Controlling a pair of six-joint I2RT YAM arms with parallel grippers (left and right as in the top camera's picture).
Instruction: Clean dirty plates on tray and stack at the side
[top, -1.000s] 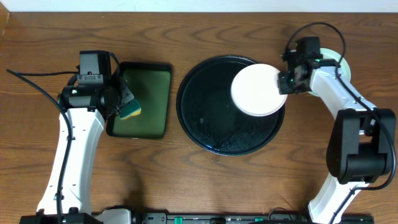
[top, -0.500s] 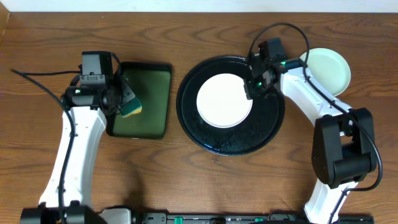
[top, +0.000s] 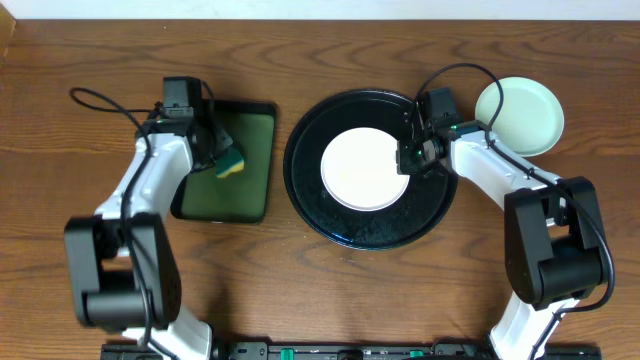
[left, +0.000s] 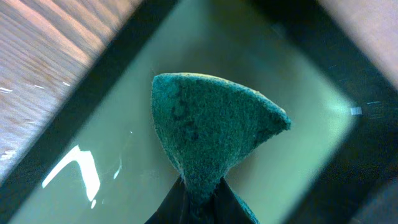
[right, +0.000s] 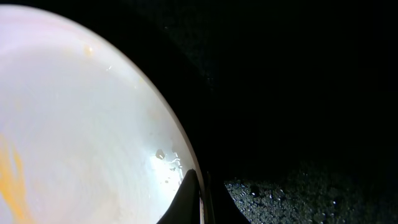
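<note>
Overhead, right gripper (top: 410, 158) clamped on right rim of white plate (top: 365, 168) on black tray (top: 335, 220) toward far edge; left gripper (top: 222, 158) pinching sponge (top: 232, 163), plate to its right. Left wrist: sponge (left: 211, 140) over green tray (left: 112, 143). Right wrist: smeared white plate (right: 81, 124) pinched at rim.

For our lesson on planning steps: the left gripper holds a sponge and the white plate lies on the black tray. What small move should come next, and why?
Probably lower the left gripper with its sponge into the green tray. The plate lies on the black tray, its rim pinched by the right gripper, and shows a yellowish smear.
</note>
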